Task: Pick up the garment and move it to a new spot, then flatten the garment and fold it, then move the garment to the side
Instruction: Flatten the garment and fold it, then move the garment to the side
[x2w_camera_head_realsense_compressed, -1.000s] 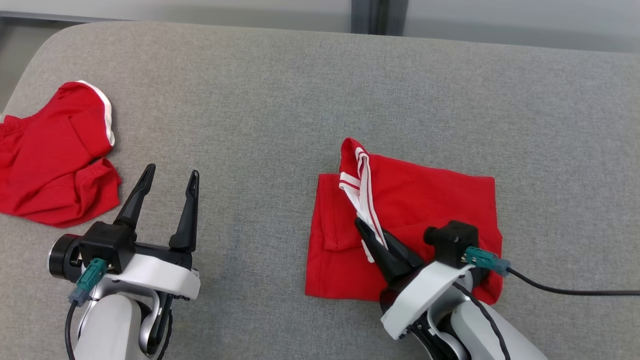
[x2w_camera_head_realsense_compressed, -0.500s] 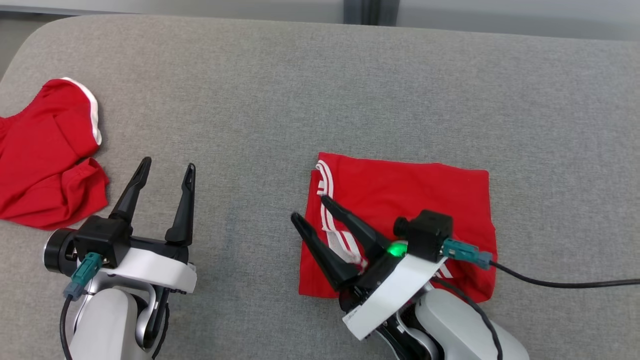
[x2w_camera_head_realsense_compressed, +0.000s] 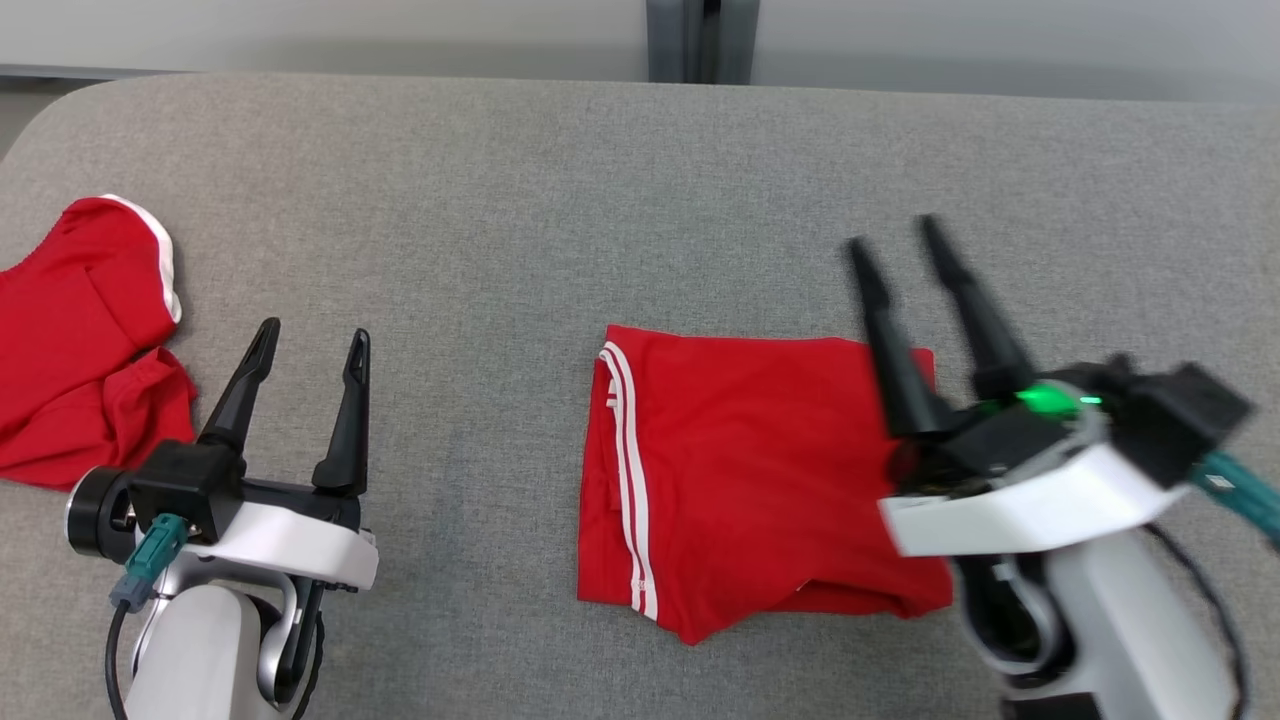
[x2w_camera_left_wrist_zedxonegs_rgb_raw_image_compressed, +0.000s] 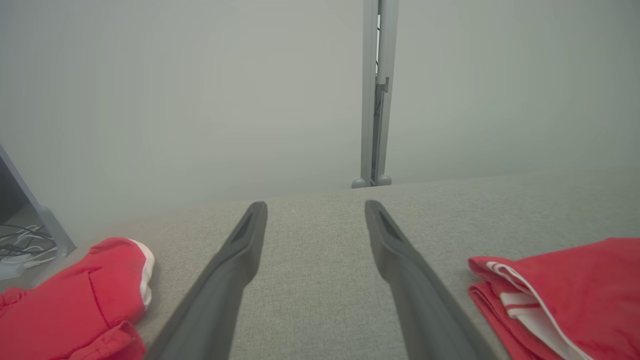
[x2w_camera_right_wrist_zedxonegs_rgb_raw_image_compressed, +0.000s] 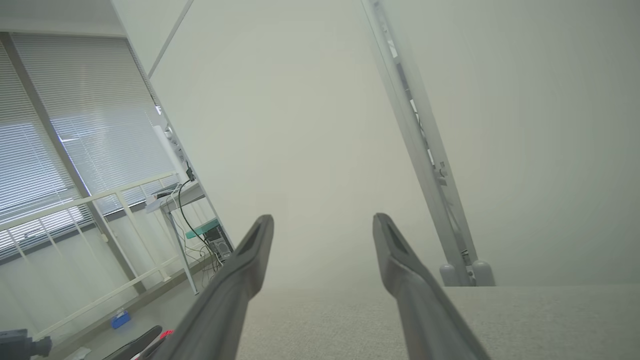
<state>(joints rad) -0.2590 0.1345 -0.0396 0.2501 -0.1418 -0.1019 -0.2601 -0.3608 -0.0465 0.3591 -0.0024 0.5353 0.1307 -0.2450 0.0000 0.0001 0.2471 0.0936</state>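
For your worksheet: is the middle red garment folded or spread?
Folded: the garment lies as a compact rectangle with stacked layers at its striped edge.

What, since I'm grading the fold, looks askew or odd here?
The folded red garment isn't square: its lower edge slants and a corner pokes out below the striped side. A second red garment lies crumpled at the far left.

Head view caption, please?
Folded red garment on grey surface; left gripper open beside it, right gripper open above its right edge; crumpled red garment far left.
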